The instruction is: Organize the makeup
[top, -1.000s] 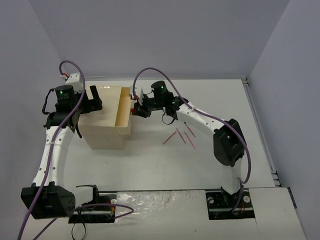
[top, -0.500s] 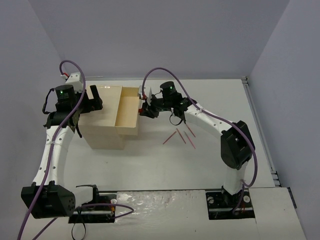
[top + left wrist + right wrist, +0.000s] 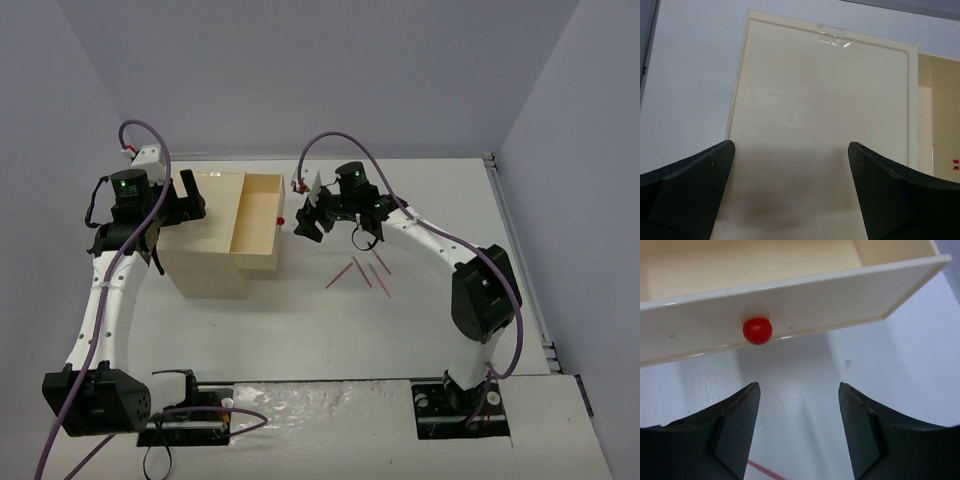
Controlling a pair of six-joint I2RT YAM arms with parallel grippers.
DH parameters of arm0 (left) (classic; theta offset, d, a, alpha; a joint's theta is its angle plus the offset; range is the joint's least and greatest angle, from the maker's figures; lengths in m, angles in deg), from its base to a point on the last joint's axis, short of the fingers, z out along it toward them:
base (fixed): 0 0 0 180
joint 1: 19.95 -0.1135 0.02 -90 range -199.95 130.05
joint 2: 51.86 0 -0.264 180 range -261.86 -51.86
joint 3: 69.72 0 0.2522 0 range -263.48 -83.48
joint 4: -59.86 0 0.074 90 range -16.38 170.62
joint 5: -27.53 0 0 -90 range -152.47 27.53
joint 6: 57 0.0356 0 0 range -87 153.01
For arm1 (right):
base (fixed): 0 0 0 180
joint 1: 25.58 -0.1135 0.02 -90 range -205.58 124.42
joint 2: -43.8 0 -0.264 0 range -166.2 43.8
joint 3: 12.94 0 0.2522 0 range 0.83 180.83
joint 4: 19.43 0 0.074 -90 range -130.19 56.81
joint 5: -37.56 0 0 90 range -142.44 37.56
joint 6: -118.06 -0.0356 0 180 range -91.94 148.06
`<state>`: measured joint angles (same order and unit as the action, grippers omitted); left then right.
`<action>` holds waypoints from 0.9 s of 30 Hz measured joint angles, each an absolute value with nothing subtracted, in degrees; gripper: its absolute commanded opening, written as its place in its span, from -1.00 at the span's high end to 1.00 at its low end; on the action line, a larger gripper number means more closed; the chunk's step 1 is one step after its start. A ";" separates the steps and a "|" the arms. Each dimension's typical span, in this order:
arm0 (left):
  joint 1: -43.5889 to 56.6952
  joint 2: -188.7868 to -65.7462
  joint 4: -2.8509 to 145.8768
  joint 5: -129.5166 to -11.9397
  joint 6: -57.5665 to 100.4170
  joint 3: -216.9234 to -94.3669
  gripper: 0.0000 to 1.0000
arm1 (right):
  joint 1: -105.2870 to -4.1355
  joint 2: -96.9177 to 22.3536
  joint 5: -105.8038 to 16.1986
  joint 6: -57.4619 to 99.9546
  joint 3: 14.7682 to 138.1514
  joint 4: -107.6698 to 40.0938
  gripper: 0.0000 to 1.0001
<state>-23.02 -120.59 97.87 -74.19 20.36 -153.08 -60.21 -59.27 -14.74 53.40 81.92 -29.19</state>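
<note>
Several thin reddish-pink makeup pencils (image 3: pixel 362 271) lie loose on the white table, right of the cream box (image 3: pixel 205 262). One pencil's end (image 3: pixel 765 471) shows low in the right wrist view. The box's top drawer (image 3: pixel 257 222) stands pulled out to the right, and its inside looks bare. My right gripper (image 3: pixel 305 224) (image 3: pixel 799 387) is open just off the drawer's red knob (image 3: pixel 757 330) (image 3: pixel 281 219), touching nothing. My left gripper (image 3: pixel 192 198) (image 3: pixel 791 147) is open over the box's flat top (image 3: pixel 825 115), holding nothing. No other makeup is in view.
Grey walls close in the table at the back and on both sides. The arm bases stand on the plates at the near edge (image 3: pixel 320 415). A metal rail (image 3: pixel 515 250) runs along the table's right edge.
My right gripper drew the drawer out to the right by its red knob, then opened, let the knob go and backed off a little. The left arm has not moved.
</note>
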 measured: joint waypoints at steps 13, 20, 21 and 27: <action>-23.13 -117.76 99.32 -74.19 20.62 -152.10 -0.94 | -53.39 -47.75 -40.78 36.65 69.58 -31.86 -0.26; -22.85 -111.72 100.01 -74.20 21.06 -150.54 -0.94 | -44.04 -48.38 -46.16 27.63 63.12 -34.55 -0.14; -22.52 -110.96 100.21 -74.11 21.07 -150.39 -0.94 | -43.55 -48.93 -46.25 26.94 63.05 -34.64 -0.12; -19.11 -107.49 100.69 -72.60 22.00 -148.85 -0.94 | -43.27 -53.40 -45.96 24.96 63.04 -34.60 0.04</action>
